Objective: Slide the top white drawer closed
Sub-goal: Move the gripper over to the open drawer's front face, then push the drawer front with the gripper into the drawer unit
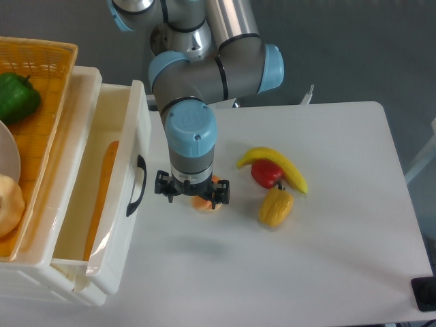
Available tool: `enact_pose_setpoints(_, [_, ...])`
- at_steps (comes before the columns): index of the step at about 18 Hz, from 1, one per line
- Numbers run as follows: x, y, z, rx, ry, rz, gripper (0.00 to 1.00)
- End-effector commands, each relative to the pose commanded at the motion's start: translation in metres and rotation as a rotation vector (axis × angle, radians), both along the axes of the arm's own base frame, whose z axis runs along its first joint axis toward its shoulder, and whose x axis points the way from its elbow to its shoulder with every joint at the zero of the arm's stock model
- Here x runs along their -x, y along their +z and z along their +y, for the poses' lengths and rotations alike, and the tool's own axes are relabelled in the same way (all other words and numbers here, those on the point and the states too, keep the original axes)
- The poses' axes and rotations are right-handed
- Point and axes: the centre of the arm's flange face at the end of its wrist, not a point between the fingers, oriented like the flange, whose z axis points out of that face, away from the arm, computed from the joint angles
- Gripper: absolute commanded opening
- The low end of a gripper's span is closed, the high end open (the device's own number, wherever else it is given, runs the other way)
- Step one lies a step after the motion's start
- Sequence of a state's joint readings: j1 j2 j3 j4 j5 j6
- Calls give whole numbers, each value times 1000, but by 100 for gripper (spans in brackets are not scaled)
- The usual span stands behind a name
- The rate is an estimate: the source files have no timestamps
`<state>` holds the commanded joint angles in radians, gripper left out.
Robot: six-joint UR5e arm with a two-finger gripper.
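The top white drawer (102,184), glossy plastic with a curved black handle, stands pulled out at the worktop's (327,272) left edge. The gripper (191,193) hangs beside it; its fingers are spread wide open.

Setting: robotics lab, tabletop manipulation test station. Evidence: industrial arm (204,61) with grey links, blue joint caps, mounted at rear edge of plain white table (327,259); plain grey floor around table; toy produce as props: banana (276,165), red pepper (266,174), yellow pepper (275,208).
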<state>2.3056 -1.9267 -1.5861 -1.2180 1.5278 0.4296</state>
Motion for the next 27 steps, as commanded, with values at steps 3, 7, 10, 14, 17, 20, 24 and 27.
enact_pose_setpoints(3, [-5, -1, 3, -1, 0, -3, 100])
enact_pose_setpoints(7, [-13, 1, 7, -2, 0, -2, 100])
enact_pose_setpoints(10, [-18, 1, 10, -2, -9, -2, 100])
enact_pose_setpoints(14, [-26, 1, 14, -3, -12, -3, 100])
enact_pose_setpoints(17, [-28, 1, 15, -7, -7, -9, 100])
enact_pose_setpoints(20, [-33, 4, 17, -14, -12, -11, 100])
enact_pose_setpoints(24, [-37, 6, 19, -27, -16, -22, 100])
enact_pose_setpoints(27, [-46, 9, 24, -31, -32, -20, 100])
